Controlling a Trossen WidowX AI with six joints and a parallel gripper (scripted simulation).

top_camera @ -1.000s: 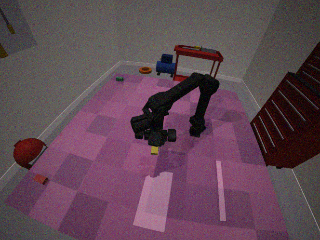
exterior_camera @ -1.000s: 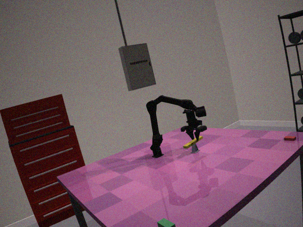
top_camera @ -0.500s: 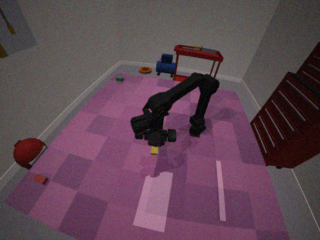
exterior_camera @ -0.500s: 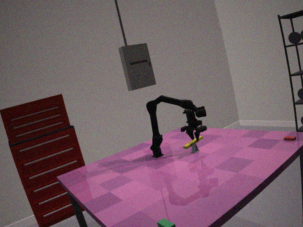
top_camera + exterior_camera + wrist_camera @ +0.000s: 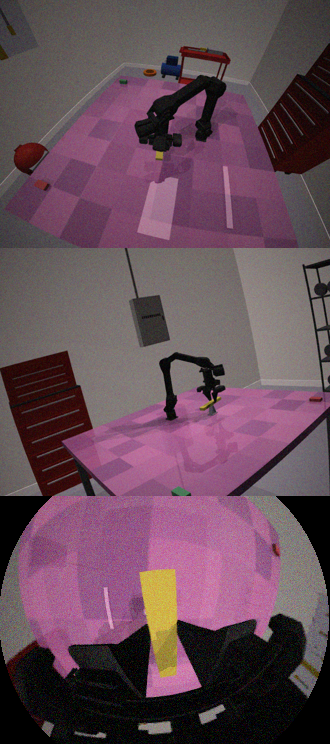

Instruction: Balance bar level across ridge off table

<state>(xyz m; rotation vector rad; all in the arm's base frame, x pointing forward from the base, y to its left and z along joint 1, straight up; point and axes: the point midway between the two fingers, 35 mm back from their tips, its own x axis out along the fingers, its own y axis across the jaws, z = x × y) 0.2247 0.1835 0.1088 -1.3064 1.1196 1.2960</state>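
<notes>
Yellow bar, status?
Claw shut on yellow bar. Bar at grey ridge's top, off the table; contact unclear. No obstruction seen.

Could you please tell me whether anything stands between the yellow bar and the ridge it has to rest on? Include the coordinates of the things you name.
Nothing visible does: the end effector (image 5: 211, 400) (image 5: 163, 624) grips the yellow bar (image 5: 159, 155) (image 5: 204, 407) (image 5: 160, 598) right above the grey ridge (image 5: 211, 410). Whether they touch, I cannot tell.

the bar (image 5: 159, 155) (image 5: 204, 407) (image 5: 160, 603) lies between the gripper (image 5: 211, 400) (image 5: 163, 624)'s fingers, above the ridge (image 5: 212, 411) on the table (image 5: 112, 171) (image 5: 149, 439) (image 5: 195, 571).
</notes>
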